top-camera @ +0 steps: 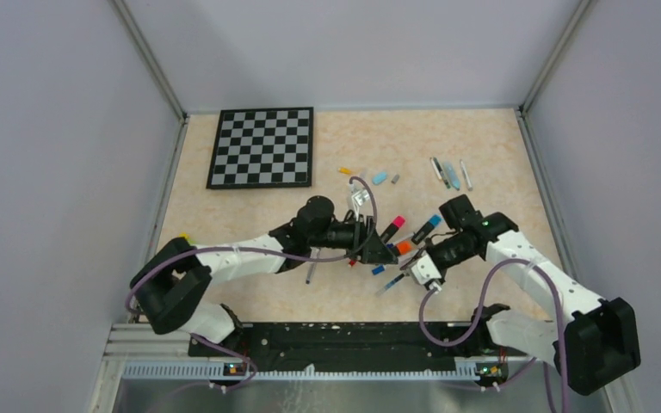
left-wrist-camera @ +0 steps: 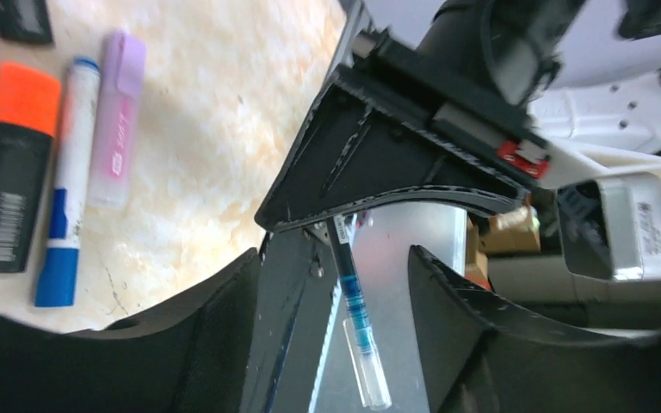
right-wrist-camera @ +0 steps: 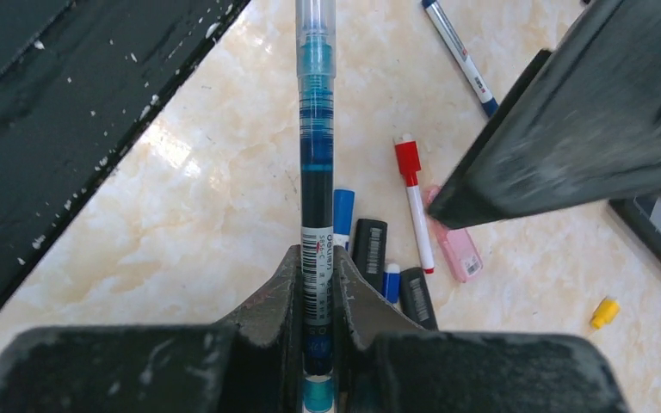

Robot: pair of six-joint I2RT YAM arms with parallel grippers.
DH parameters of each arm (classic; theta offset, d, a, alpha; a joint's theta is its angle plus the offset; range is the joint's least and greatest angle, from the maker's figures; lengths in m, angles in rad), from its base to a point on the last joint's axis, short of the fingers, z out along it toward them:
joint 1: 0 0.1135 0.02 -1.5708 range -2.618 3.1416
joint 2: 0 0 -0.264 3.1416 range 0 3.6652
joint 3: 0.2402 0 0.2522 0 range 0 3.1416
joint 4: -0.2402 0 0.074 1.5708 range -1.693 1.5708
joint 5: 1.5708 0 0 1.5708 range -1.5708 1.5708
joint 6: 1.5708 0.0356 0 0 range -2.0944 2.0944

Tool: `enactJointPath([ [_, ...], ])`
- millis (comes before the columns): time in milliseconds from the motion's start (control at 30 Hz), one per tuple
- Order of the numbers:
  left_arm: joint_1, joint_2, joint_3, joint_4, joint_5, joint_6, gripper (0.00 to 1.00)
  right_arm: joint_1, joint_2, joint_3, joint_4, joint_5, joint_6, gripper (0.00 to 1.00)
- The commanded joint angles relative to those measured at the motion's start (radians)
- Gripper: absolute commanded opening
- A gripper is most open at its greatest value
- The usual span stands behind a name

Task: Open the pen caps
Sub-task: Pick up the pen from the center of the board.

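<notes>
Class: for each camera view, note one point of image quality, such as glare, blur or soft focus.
Top external: even light, hardly any shadow on the table. Left wrist: its own fingers blurred at the bottom, white casing at top right washed out. Right wrist: the blue pen sharp down to its label, a glare patch on the table, the dark finger at top right soft.

Yellow cap (top-camera: 344,170), blue cap (top-camera: 379,177) and grey cap (top-camera: 395,179) lie loose together.

One camera looks down on the whole bench (top-camera: 250,215). Two wrist cameras sit close; both see the blue pen (right-wrist-camera: 317,172).
</notes>
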Motion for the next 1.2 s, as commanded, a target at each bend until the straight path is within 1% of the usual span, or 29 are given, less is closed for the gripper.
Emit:
enactJointPath([
  [0, 0.0, -0.145, -0.048, -0.004, -0.171, 0.103, 0.72, -0.075, -0.056, -0.033, -0.007, -0.195, 0.117, 0.0],
  [33, 0.0, -0.176, -0.062, -0.009, -0.204, 0.117, 0.74, -0.096, -0.071, -0.045, 0.007, -0.238, 0.157, 0.0],
  [100, 0.001, -0.259, -0.094, -0.017, -0.29, 0.143, 0.91, -0.127, -0.099, -0.069, 0.029, -0.271, 0.22, 0.0],
  [133, 0.0, -0.29, -0.112, -0.011, -0.318, 0.155, 0.98, -0.137, -0.108, -0.078, 0.037, -0.276, 0.243, 0.0],
  [167, 0.001, -0.326, -0.132, -0.004, -0.35, 0.167, 0.99, -0.146, -0.115, -0.088, 0.05, -0.281, 0.282, 0.0],
  [300, 0.001, -0.446, -0.193, 0.003, -0.443, 0.197, 0.99, -0.191, -0.129, -0.108, 0.126, -0.327, 0.454, 0.0],
  [433, 0.001, -0.539, -0.28, 0.039, -0.517, 0.182, 0.99, -0.224, -0.13, -0.096, 0.225, -0.35, 0.693, 0.0],
  [533, 0.001, -0.607, -0.372, 0.119, -0.584, 0.132, 0.99, -0.25, -0.13, -0.1, 0.321, -0.358, 0.875, 0.0],
  [600, 0.002, -0.657, -0.444, 0.172, -0.663, 0.072, 0.99, -0.262, -0.13, -0.11, 0.394, -0.36, 0.988, 0.0],
  [633, 0.002, -0.681, -0.486, 0.218, -0.709, 0.058, 0.99, -0.27, -0.129, -0.12, 0.431, -0.36, 1.048, 0.0],
  [733, 0.002, -0.738, -0.596, 0.389, -0.755, 0.056, 0.99, -0.282, -0.121, -0.13, 0.496, -0.361, 1.16, 0.0],
  [800, 0.002, -0.75, -0.612, 0.403, -0.761, 0.06, 0.99, -0.286, -0.116, -0.137, 0.534, -0.363, 1.215, 0.0],
  [900, 0.002, -0.734, -0.57, 0.323, -0.727, 0.077, 0.99, -0.289, -0.109, -0.148, 0.575, -0.365, 1.268, 0.0],
  [967, 0.002, -0.697, -0.54, 0.294, -0.697, 0.094, 0.99, -0.291, -0.105, -0.153, 0.595, -0.366, 1.294, 0.0],
  [1167, 0.001, -0.567, -0.483, 0.333, -0.614, 0.113, 0.99, -0.293, -0.098, -0.169, 0.648, -0.365, 1.356, 0.0],
])
